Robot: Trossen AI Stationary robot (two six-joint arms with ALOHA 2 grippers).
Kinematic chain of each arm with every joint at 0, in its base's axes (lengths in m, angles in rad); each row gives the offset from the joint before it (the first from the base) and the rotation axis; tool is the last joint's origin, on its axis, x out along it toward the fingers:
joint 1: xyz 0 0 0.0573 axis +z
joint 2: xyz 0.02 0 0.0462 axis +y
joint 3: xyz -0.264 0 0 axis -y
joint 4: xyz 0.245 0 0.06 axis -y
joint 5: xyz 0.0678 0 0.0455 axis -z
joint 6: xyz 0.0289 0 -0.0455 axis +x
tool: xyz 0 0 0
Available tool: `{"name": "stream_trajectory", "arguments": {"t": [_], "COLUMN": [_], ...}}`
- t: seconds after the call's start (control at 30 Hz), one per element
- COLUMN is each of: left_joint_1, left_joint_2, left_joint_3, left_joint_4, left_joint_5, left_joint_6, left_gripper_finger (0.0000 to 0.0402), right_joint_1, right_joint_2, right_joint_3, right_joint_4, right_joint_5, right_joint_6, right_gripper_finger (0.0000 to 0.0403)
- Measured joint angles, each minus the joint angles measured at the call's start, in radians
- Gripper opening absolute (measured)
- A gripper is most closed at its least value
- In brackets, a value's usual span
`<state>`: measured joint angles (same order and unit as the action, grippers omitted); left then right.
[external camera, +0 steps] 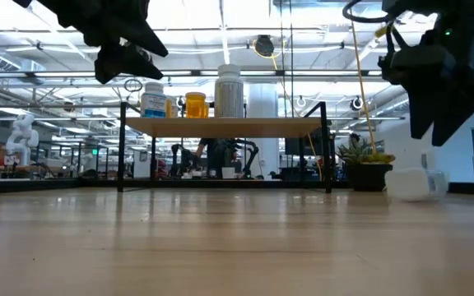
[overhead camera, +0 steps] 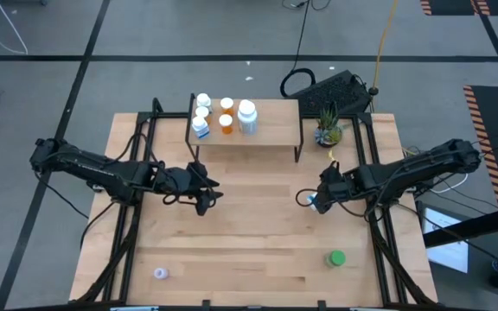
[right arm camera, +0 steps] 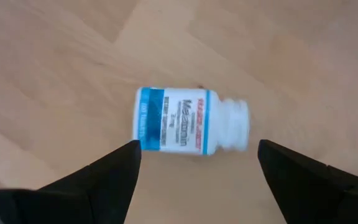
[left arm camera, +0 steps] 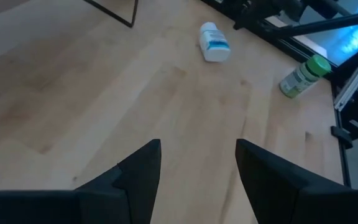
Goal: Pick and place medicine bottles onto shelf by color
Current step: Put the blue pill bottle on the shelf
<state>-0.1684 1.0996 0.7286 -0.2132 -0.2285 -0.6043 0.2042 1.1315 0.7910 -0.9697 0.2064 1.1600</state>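
Observation:
A blue-white bottle (right arm camera: 179, 127) lies on its side on the table, its white cap (right arm camera: 234, 124) to one side. My right gripper (right arm camera: 197, 148) hovers open above it, a finger on either side and clear of it; the low view shows this bottle (external camera: 414, 182) below the gripper (external camera: 436, 123). My left gripper (overhead camera: 207, 194) is open and empty, raised in front of the shelf (overhead camera: 266, 134). On the shelf stand several bottles: white-capped and blue-white ones (overhead camera: 201, 127), three orange (overhead camera: 226, 123), one white (overhead camera: 247, 117). A green-capped bottle (overhead camera: 336, 257) and a pale purple one (overhead camera: 161, 273) stand near the table's near edge.
A small potted plant (overhead camera: 328, 130) stands right of the shelf, near the far right corner. Black frame rails (overhead camera: 128, 225) run along both table sides. Bare tabletop (overhead camera: 258, 225) lies between the two grippers and in front of the shelf.

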Motion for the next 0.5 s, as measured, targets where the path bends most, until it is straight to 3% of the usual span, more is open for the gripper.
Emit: {"name": "stream_trajectory", "arguments": {"t": [0.3, 0.5], "left_joint_1": [0.022, 0.041], "left_joint_2": [0.0, 0.067], "left_joint_3": [0.0, -0.001], "left_joint_4": [0.0, 0.016], "left_joint_5": [-0.009, -0.004], "left_joint_6": [-0.006, -0.027], "left_gripper_finger": [0.0209, 0.0209], "right_joint_1": [-0.009, -0.086], "right_joint_2": [0.001, 0.002], "right_joint_3": [-0.001, -0.001], "right_joint_4": [-0.007, -0.003], "right_joint_5": [0.002, -0.034], "right_joint_6": [0.05, 0.286], "right_gripper_finger": [0.0316, 0.0316]}}
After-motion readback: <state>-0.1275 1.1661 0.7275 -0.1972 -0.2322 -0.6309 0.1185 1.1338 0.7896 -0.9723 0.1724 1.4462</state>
